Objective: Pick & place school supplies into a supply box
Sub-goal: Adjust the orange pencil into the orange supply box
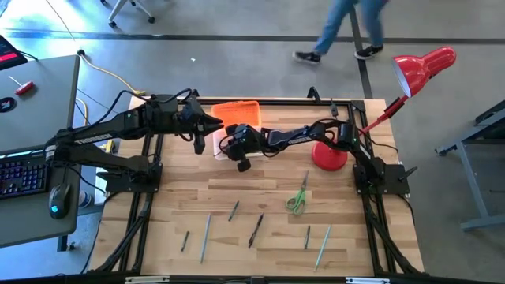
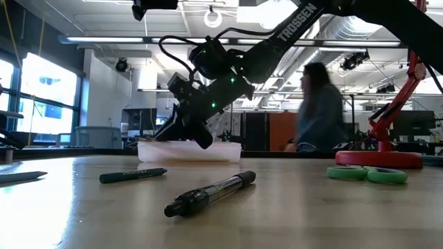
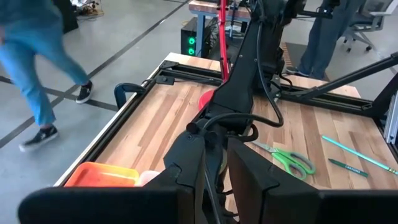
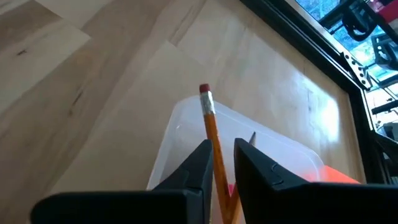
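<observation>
The supply box, clear (image 1: 223, 139) with its orange lid (image 1: 238, 111) open behind it, stands at the table's far middle; its low clear wall shows in the low view (image 2: 190, 151). My right gripper (image 1: 237, 150) hangs over the box and is shut on an orange pencil (image 4: 210, 127). My left gripper (image 1: 207, 126) hovers open at the box's left end. Green-handled scissors (image 1: 297, 202) and several pens and pencils (image 1: 233, 211) (image 1: 256, 229) (image 1: 322, 246) lie flat on the near half of the table. My right gripper pinches the orange pencil's shaft (image 4: 217, 163) between its two fingers. The pencil runs along the fingers, and its eraser end (image 4: 204, 91) sticks out past the fingertips, slanting down over the clear box (image 4: 186, 127). It is lifted clear of the table.
A red desk lamp's base (image 1: 330, 156) stands just right of the box, its arm rising toward the far right corner. A dark green marker (image 2: 133, 176) and a black pen (image 2: 211, 194) lie close to the low camera. A person (image 1: 347, 28) walks beyond the far edge.
</observation>
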Robot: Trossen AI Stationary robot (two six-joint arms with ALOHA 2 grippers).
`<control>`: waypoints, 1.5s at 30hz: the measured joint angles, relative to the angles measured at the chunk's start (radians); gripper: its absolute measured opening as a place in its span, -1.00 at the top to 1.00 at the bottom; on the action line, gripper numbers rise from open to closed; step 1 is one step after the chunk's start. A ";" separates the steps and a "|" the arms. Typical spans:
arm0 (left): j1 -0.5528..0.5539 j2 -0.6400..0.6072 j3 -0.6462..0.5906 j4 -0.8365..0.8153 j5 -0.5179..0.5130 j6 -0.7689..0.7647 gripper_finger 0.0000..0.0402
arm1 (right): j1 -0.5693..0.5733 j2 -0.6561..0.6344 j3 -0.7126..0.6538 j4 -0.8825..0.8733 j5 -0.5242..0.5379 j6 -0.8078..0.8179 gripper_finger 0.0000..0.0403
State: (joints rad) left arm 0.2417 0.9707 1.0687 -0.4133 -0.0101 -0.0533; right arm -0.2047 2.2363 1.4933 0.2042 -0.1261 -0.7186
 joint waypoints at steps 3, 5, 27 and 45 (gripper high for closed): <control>0.000 0.000 0.000 0.000 0.000 0.000 0.51 | 0.000 0.001 0.032 -0.052 0.000 0.011 0.81; 0.000 0.000 0.000 0.000 0.000 0.000 0.51 | 0.003 0.001 0.064 -0.085 0.000 0.012 0.82; 0.000 0.000 0.000 -0.002 0.000 0.000 0.51 | 0.010 0.054 0.129 -0.184 0.031 0.036 0.74; 0.000 0.000 0.000 -0.009 -0.001 0.007 0.51 | -0.011 0.052 0.129 -0.278 0.176 0.045 0.91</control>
State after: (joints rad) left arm 0.2417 0.9707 1.0687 -0.4221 -0.0109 -0.0460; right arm -0.2161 2.2883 1.6222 -0.0736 0.0498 -0.6735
